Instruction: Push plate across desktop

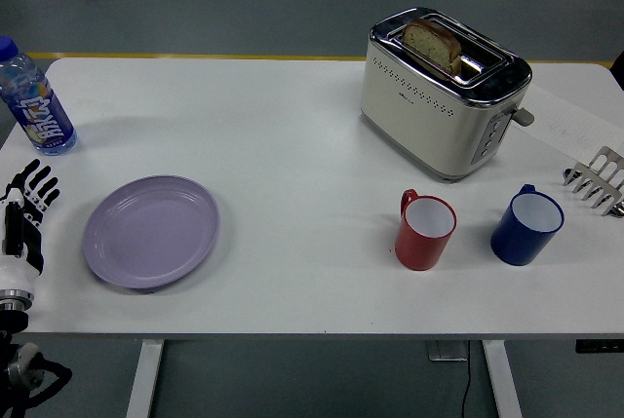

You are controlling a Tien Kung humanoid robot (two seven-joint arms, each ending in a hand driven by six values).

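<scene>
A lilac plate [150,231] lies flat on the white table [292,145], near the left front. My left hand [27,206] has come in at the left edge, a short way left of the plate and apart from it. Its fingers are spread, point away from me, and hold nothing. My right hand is out of view.
A water bottle with a blue label [34,101] stands at the far left. A cream toaster with bread in it [444,92] is at the back right. A red mug [425,231] and a blue mug [526,225] stand right of centre. A metal rack [597,180] is at the right edge.
</scene>
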